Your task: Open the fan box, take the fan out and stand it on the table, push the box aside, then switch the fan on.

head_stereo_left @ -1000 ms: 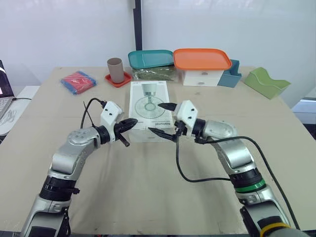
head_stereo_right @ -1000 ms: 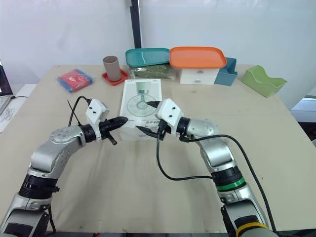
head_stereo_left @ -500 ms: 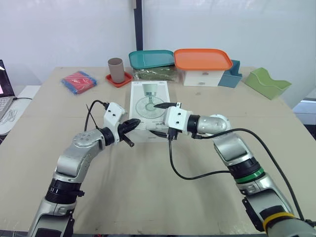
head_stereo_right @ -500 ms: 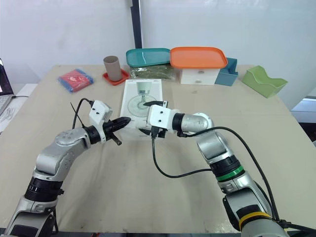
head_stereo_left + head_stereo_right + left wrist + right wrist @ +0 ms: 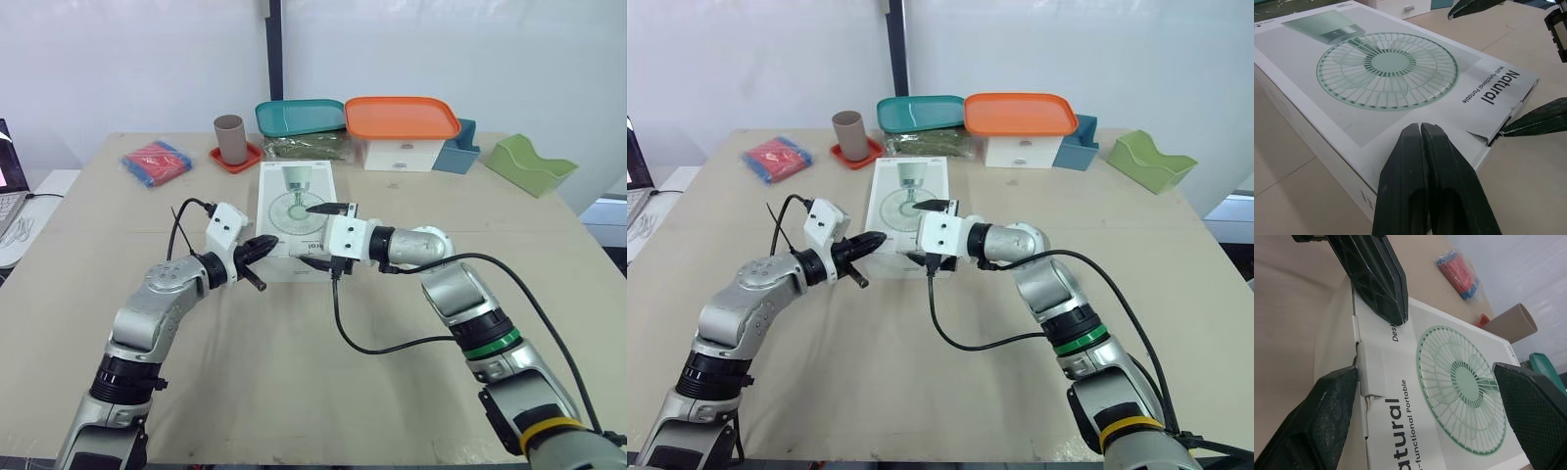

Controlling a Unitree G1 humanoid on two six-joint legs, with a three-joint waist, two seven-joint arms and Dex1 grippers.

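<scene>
The fan box (image 5: 284,220) lies flat on the table (image 5: 294,372), a little beyond the middle and nearer the robot than the brown cup (image 5: 229,139) and the orange lid (image 5: 401,117). Its long axis runs straight away from the robot, one short end facing it. The box is white and shallow. Its top face carries a print of a pale green fan with a round grille, the printed stand pointing to the far end, and the word "Natural" runs sideways along the near end. At that near end the tuck flap (image 5: 1374,374) sits slightly proud of the edge, not fully flush. The left gripper (image 5: 263,245) has its two black fingers pressed together with nothing between them, the tips at the box's near left corner — whether they actually touch the card I cannot tell. The right gripper (image 5: 315,236) is spread wide across the near end and grips nothing. One finger (image 5: 323,208) hangs over the top face by the fan print — the other (image 5: 312,262) sits low against the near end wall, its tip at the flap.
</scene>
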